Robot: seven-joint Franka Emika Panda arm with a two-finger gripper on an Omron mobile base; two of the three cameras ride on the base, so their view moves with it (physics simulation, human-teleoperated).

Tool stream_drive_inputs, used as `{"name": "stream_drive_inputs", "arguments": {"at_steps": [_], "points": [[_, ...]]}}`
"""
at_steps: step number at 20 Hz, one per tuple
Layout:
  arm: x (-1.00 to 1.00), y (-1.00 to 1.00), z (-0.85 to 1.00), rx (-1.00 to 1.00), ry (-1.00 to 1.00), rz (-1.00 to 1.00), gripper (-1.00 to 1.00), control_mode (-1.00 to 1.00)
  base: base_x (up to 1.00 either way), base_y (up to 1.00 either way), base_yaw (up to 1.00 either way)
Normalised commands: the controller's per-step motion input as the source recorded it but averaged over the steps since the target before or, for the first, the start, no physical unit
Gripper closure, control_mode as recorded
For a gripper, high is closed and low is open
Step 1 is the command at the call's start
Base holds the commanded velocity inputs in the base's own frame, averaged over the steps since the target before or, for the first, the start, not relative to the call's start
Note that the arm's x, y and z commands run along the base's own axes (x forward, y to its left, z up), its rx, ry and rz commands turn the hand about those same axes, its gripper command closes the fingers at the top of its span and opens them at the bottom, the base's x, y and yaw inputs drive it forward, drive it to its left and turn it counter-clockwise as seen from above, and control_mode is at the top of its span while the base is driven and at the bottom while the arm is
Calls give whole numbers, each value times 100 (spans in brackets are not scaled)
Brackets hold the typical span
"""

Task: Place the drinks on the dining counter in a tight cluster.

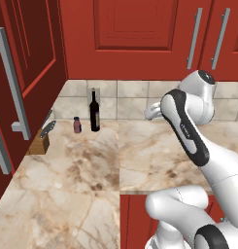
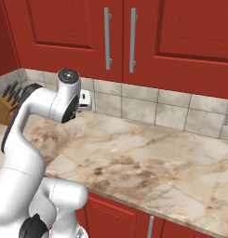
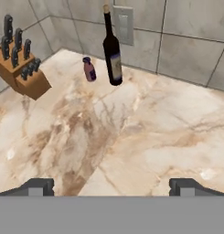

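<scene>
Standing near the back corner of the marble surface (image 1: 154,160), the wine bottle (image 3: 112,50) carries a cream label too blurred to read, with a small bottle (image 3: 89,69) just beside it and a knife block (image 3: 19,64) further left. Fingers (image 3: 111,186) spread wide, empty. Red cabinets (image 2: 134,32) above.

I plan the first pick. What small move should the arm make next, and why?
Probably advance the open tool toward the wine bottle: it stands upright by the back wall, beside the small bottle, well ahead of the fingertips, and nothing is held.
</scene>
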Motion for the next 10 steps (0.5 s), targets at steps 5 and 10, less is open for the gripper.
{"name": "stream_drive_inputs", "arguments": {"at_steps": [5,10], "points": [[49,12,-9,0,-7,20,-100,-100,0,0,0],[40,30,-34,7,-29,12,-100,-100,0,0,0]]}}
